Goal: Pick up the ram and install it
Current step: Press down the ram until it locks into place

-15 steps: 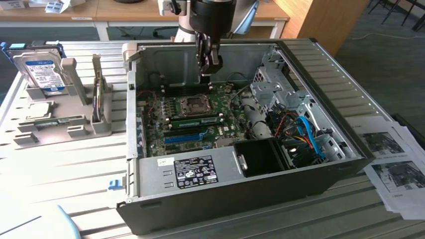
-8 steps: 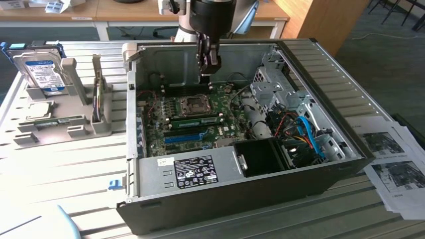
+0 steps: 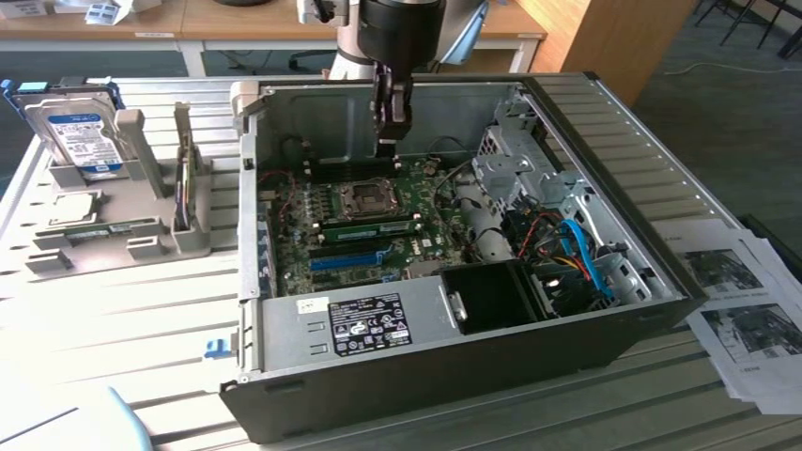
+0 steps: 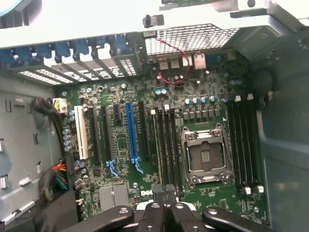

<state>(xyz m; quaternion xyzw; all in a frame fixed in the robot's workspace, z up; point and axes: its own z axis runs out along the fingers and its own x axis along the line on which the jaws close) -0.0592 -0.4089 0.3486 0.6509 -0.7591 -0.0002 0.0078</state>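
Observation:
The ram (image 3: 376,226), a long green stick with a pale label, lies along a memory slot just on the near side of the CPU socket (image 3: 367,195) on the motherboard inside the open computer case (image 3: 626,160). My gripper (image 3: 390,148) hangs down into the case above the board, raised clear of the ram. In the wrist view its black fingers (image 4: 153,212) are pressed together with nothing visible between them. The gripper (image 4: 163,194) points along the row of memory slots (image 4: 166,145) beside the CPU socket (image 4: 203,155).
A grey holder (image 3: 126,249) at the exterior view's left carries a blue-labelled hard drive (image 3: 78,136), a square silver chip (image 3: 69,207) and another green stick (image 3: 111,228). Cables and a drive cage (image 3: 527,160) crowd the case's far right. Papers (image 3: 746,301) lie at the table's right edge.

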